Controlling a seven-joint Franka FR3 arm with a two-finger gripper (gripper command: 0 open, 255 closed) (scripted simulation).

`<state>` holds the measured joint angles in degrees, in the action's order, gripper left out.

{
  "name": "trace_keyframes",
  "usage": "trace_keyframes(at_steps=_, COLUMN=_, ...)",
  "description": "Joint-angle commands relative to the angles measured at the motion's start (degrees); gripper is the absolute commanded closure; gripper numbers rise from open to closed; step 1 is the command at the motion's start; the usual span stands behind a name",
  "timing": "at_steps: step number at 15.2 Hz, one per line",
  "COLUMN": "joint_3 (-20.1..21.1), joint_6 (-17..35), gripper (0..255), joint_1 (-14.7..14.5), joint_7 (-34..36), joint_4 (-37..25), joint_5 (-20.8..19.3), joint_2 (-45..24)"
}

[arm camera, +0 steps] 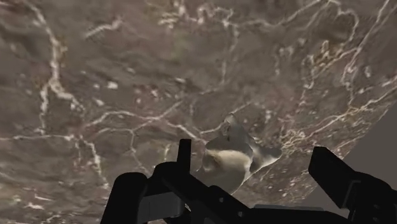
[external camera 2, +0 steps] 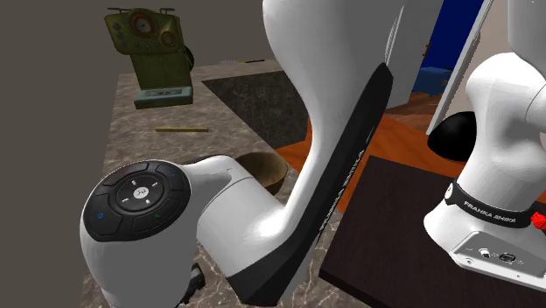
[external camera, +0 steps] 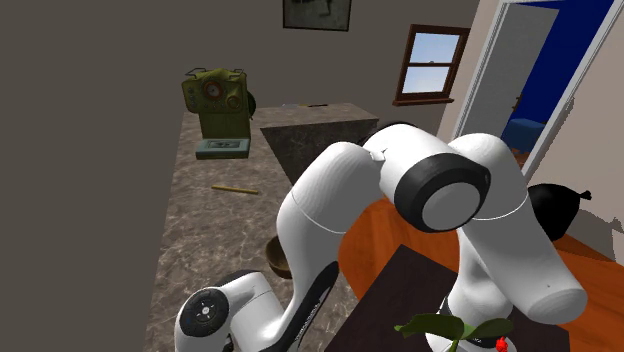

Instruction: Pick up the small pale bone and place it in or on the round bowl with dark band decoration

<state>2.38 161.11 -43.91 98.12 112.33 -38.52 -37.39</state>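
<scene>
Pretty much everything is carried by a brown marble counter (external camera: 200, 215) with pale veins. A green device (external camera: 218, 100), a thin yellow stick (external camera: 234, 188) and a brown bowl (external camera 2: 261, 168) are set on it, well apart. A small pale bone (arm camera: 230, 159) is laid on the marble too.

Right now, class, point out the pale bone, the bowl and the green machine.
pale bone (arm camera: 230, 159), wrist view, its middle.
bowl (external camera 2: 261, 168), second exterior view, its inner wall.
green machine (external camera: 214, 100), shoulder view, its front.

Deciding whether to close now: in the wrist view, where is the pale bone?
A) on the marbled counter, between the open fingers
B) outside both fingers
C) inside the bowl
A: the bone lies on the marbled counter, between the spread fingers of the gripper.
</scene>
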Motion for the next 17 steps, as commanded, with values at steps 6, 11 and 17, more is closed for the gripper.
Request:
trace_keyframes(at_steps=6, joint_3=-0.85, joint_6=1.06, gripper=0, joint_1=-0.39, joint_7=0.60, joint_4=-2.11, joint_5=-0.53, joint_2=-2.93)
trace_keyframes(at_steps=11, joint_3=-0.85, joint_6=1.05, gripper=255, joint_1=-0.39, joint_7=0.60, joint_4=-2.11, joint_5=-0.53, joint_2=-2.92)
trace_keyframes(at_steps=17, joint_3=-0.85, joint_6=1.05, gripper=255, joint_1=-0.38, joint_7=0.60, joint_4=-2.10, joint_5=-0.53, joint_2=-2.92)
